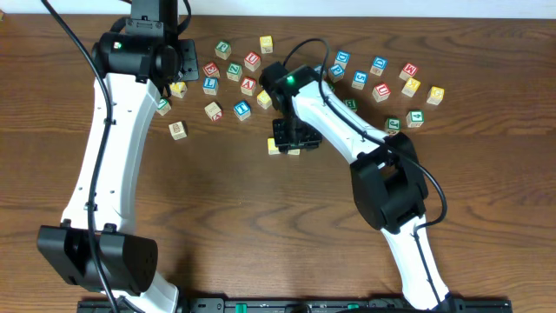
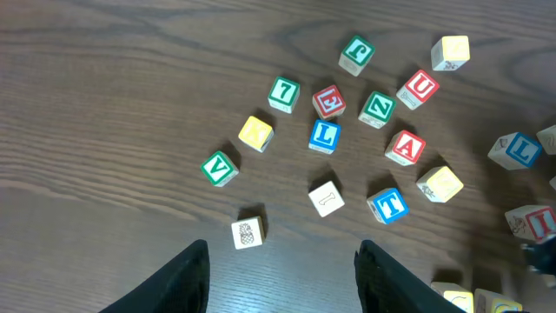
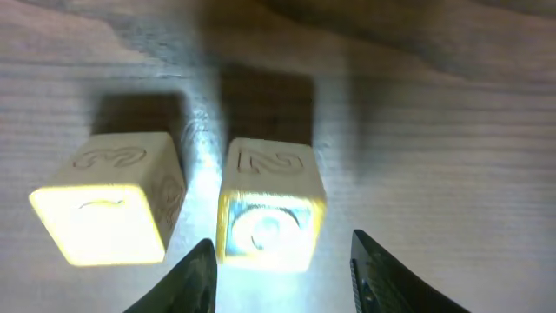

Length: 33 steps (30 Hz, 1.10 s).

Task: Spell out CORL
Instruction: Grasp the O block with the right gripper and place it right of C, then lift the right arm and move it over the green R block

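Two yellow-topped cubes sit side by side on the table. In the right wrist view the left cube (image 3: 109,209) is beside the cube with an O (image 3: 269,204). My right gripper (image 3: 282,274) is open astride the O cube, with a gap at its right finger. From overhead this gripper (image 1: 291,139) hangs over both cubes (image 1: 274,149). High over the scattered cubes, my left gripper (image 1: 184,59) is open (image 2: 282,278) and empty. A blue L cube (image 2: 324,135) lies in the pile. I cannot pick out a green R cube.
Loose letter cubes are strewn across the table's far half (image 1: 252,63), with more to the right (image 1: 382,87). A pineapple-print cube (image 2: 248,233) lies just ahead of my left fingers. A second blue L cube (image 2: 519,149) sits at the right.
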### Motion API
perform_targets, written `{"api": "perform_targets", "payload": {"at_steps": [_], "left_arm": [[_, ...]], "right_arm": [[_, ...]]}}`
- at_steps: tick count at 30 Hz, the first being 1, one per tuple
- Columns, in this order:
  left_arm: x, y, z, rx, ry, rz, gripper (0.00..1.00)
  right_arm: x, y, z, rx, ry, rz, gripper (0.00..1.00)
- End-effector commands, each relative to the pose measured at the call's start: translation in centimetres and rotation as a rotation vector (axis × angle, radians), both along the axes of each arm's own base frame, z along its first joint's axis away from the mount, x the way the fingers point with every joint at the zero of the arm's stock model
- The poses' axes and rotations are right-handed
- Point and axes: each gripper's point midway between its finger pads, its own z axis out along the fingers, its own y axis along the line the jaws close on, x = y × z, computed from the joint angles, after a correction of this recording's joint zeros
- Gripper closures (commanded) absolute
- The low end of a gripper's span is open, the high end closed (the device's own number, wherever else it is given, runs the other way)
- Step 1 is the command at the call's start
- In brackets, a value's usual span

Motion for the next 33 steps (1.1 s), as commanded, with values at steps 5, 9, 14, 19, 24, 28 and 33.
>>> {"api": "perform_targets", "payload": {"at_steps": [5, 9, 14, 19, 24, 28, 33], "left_arm": [[-0.1, 0.3, 0.3, 0.004, -0.004, 0.011, 0.47], [-0.1, 0.3, 0.3, 0.004, -0.003, 0.011, 0.47], [-0.1, 0.3, 0.3, 0.004, -0.003, 0.011, 0.47], [-0.1, 0.3, 0.3, 0.004, -0.004, 0.011, 0.47], [-0.1, 0.3, 0.3, 0.004, -0.004, 0.011, 0.47], [-0.1, 0.3, 0.3, 0.004, -0.003, 0.011, 0.47], [-0.2, 0.3, 0.3, 0.004, -0.003, 0.011, 0.47]], "right_arm": [[5.8, -1.9, 7.3, 0.082, -0.168, -0.018, 0.53], [9.1, -4.4, 9.5, 0.093, -0.267, -0.084, 0.52], [12.8, -6.7, 9.7, 0.126, -0.366, -0.158, 0.48], [15.0, -7.6, 9.1, 0.154, -0.423, -0.235, 0.45], [15.6, -7.3, 7.2, 0.167, -0.430, -0.319, 0.49], [15.6, -7.3, 5.2, 0.175, -0.420, -0.401, 0.52], [15.7, -7.2, 3.4, 0.178, -0.417, -0.431, 0.56]]}}
